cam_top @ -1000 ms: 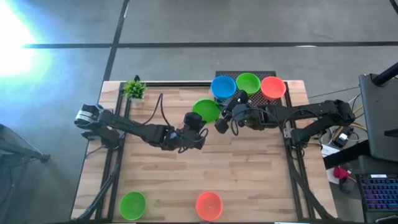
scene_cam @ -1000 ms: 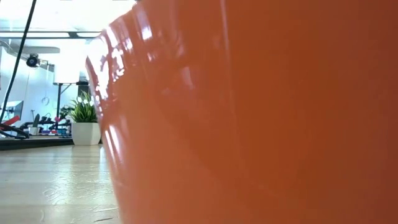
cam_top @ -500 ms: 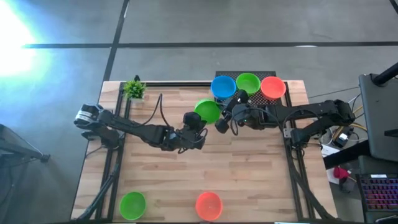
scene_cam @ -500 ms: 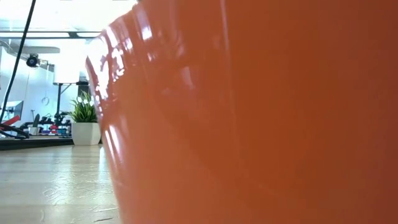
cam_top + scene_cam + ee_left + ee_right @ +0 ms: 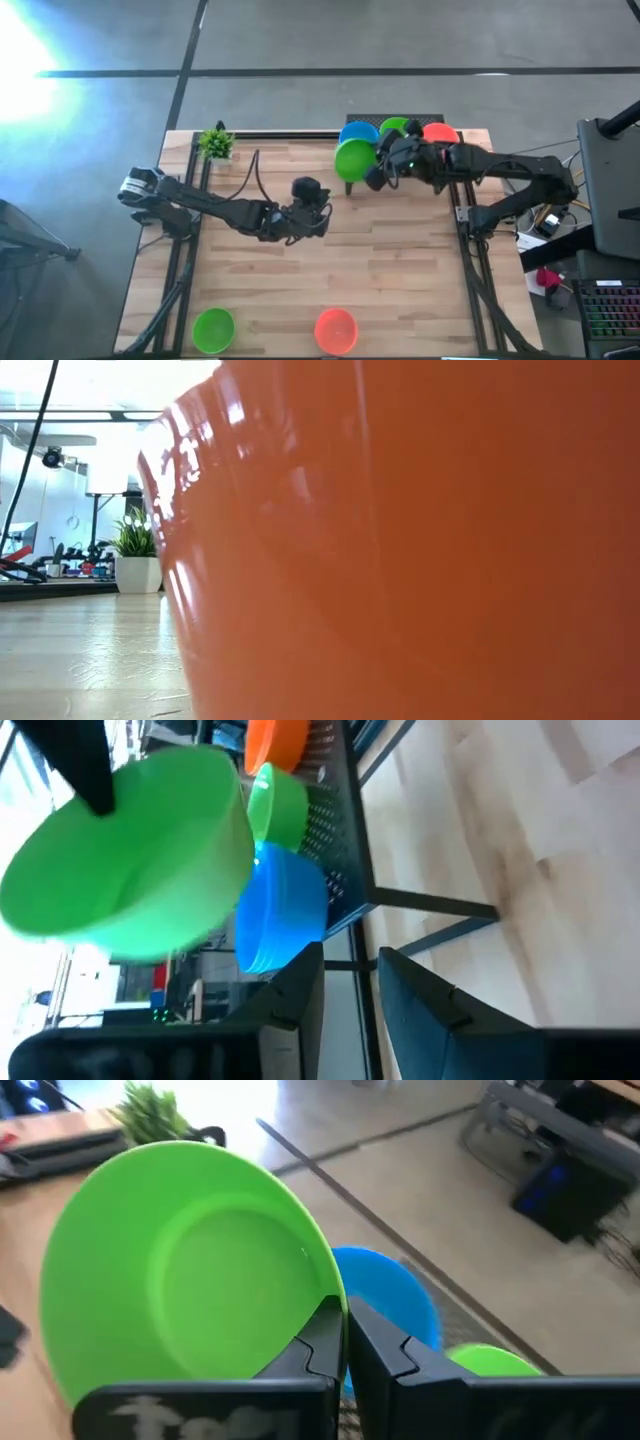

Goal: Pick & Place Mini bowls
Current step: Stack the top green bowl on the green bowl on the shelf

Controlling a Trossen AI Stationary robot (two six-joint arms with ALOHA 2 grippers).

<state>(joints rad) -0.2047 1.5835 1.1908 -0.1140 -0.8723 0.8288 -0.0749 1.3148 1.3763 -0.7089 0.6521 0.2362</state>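
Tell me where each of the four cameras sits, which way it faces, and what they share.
High: overhead, straight down; both arms, table.
Low: at table-top height, an orange-red bowl filling the picture; no arm shows.
Left wrist: past the left gripper toward the lifted green bowl.
Right wrist: past the right gripper pinching that bowl's rim.
Shared: the green bowl and blue bowl appear in both wrist views and the high view.

1. The table (image 5: 400, 280) lies bare across its middle: free passage there.
2. The far right corner is crowded: a blue bowl (image 5: 358, 131), a green bowl (image 5: 394, 127) and a red bowl (image 5: 438, 131) sit together.
3. The right gripper (image 5: 376, 172) and its held green bowl (image 5: 354, 160) block that approach.
4. A plant (image 5: 215, 144) stands at the far left.
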